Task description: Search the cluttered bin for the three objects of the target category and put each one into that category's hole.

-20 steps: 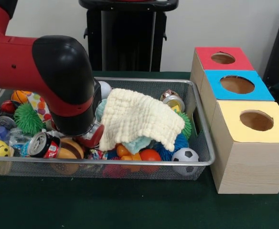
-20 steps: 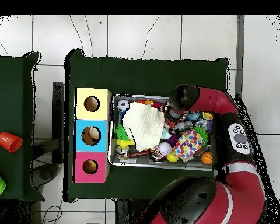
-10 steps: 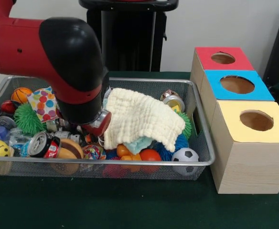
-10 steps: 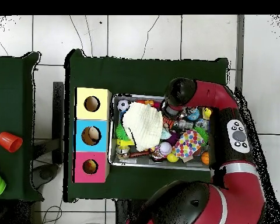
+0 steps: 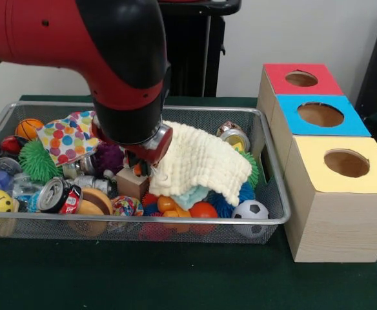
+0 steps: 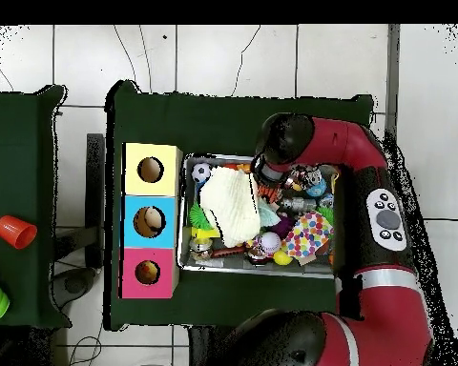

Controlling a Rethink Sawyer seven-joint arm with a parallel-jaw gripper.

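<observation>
Arm over the cluttered wire-mesh bin (image 5: 275,194)

The pincer (image 5: 139,169) sat against a cream waffle-knit cloth (image 5: 201,161), above a wooden block (image 5: 132,183); whether it gripped could not be told.

No text, label, brand or number is legible on anything here.

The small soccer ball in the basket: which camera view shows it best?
The front view: the soccer ball lies close to the camera, in the basket's near corner beside the yellow box. In the overhead view it is only a tiny ball in a corner.
</observation>
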